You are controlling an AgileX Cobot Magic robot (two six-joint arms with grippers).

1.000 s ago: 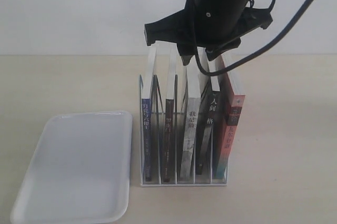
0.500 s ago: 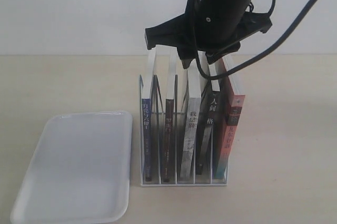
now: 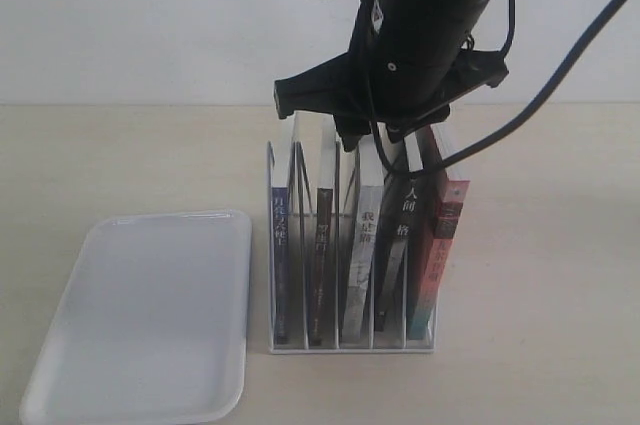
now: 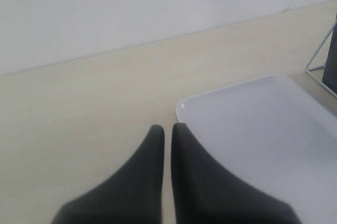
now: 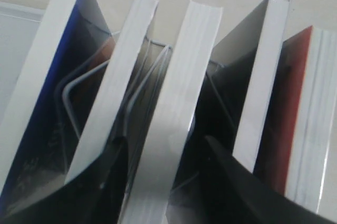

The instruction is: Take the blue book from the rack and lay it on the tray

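My right gripper (image 5: 166, 182) stands open, one finger on each side of the middle book (image 5: 179, 103). Only the left wrist view shows my left gripper (image 4: 167, 129), closed on nothing, near a corner of the tray (image 4: 253, 129). The blue book (image 3: 279, 245) stands upright in the leftmost slot of the rack (image 3: 340, 347), its long axis vertical and its spine facing the exterior camera. Around them are a pale wooden table (image 3: 540, 245) and a white wall (image 3: 150, 25).
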